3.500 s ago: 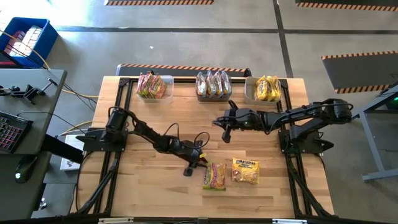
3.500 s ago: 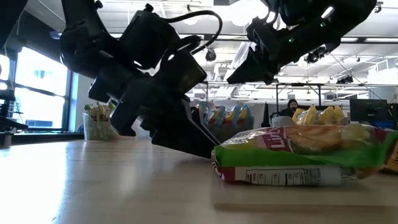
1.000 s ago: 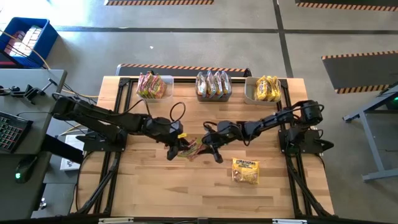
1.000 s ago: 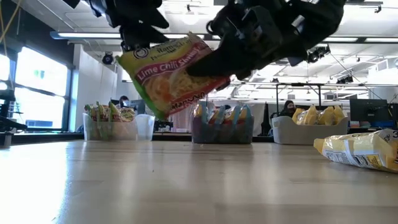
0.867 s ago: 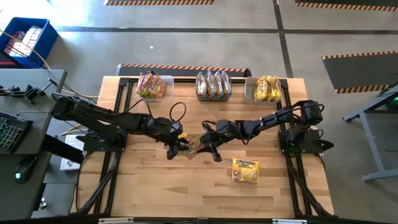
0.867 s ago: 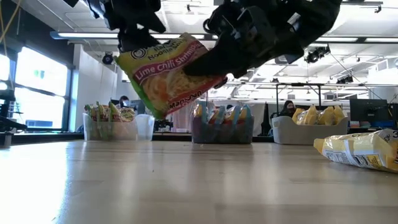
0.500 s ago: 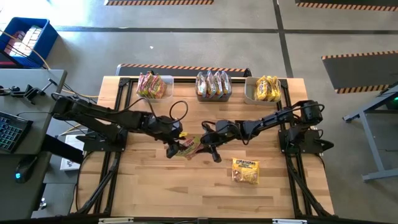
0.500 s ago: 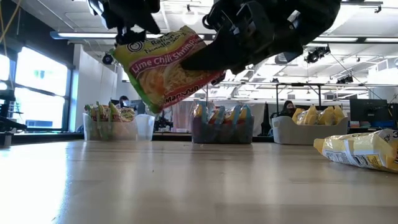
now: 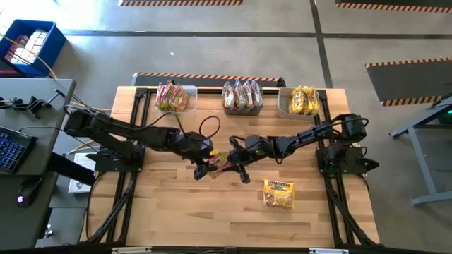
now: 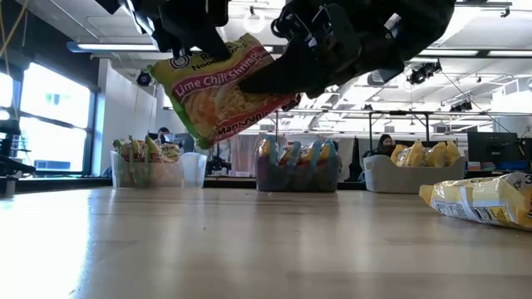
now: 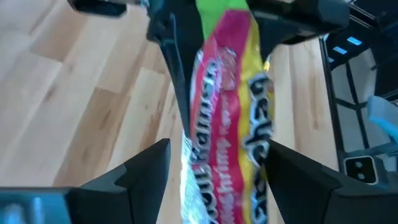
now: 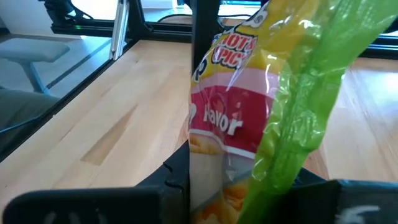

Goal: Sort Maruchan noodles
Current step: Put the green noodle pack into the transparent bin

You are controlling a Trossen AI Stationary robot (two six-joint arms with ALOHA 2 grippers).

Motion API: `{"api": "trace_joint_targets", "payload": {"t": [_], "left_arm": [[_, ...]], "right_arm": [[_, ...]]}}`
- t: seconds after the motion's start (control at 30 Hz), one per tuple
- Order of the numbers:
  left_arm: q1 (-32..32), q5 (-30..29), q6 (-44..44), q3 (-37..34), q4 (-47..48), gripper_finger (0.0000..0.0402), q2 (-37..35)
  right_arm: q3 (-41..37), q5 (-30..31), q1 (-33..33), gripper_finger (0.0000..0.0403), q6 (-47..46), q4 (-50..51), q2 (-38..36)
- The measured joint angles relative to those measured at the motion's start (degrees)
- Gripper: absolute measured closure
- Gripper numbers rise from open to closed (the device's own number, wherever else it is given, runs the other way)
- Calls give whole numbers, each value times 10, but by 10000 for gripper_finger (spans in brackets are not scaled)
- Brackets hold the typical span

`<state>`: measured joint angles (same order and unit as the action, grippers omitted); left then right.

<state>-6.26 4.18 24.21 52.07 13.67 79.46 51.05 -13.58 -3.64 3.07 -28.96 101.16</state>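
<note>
- Since the earlier frames, the lime chili packet (image 10: 220, 87) has passed from the left claw (image 9: 203, 168) to the right claw (image 9: 236, 167); the left fingers, which pinched it a second ago, now stand spread on both sides of it.
- Right claw pinches one edge of this packet and carries its weight; the packet hangs tilted above the surface (image 9: 176, 212), in the middle of the high view.
- In the left wrist view the packet (image 11: 227, 112) lies between the open fingers (image 11: 134, 177), so the left arm has not yet moved away.
- A yellow packet (image 9: 278, 194) lies flat on the surface, lower right of centre, apart from both claws.
- Three clear bins (image 9: 242, 97) with sorted packets stand along the top edge of the surface.
- The left claw looks ready to close on the packet again; probably the left arm will carry the packet to its bin.
</note>
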Motion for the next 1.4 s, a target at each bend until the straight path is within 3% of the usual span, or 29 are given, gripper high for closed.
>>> {"api": "trace_joint_targets", "payload": {"t": [0.17,0.57,0.77,0.93,1.07,1.23,1.4], "left_arm": [[4,19,-19,0,-2,172,0],[4,41,-49,0,-11,256,14],[11,77,-64,0,-13,300,13],[20,78,-86,-1,12,302,-7],[48,68,-90,-1,65,303,-47],[119,54,-62,1,132,303,-108],[236,5,-50,38,237,304,-127]], "right_arm": [[0,0,0,316,0,-12,0],[-1,5,0,308,-9,-42,0],[-1,14,-3,244,-2,-57,0],[-1,19,-1,182,-28,-56,-8],[-1,56,-1,158,-9,-1,-45],[-1,156,13,168,24,118,-114],[-1,174,51,228,20,161,-148]]}}
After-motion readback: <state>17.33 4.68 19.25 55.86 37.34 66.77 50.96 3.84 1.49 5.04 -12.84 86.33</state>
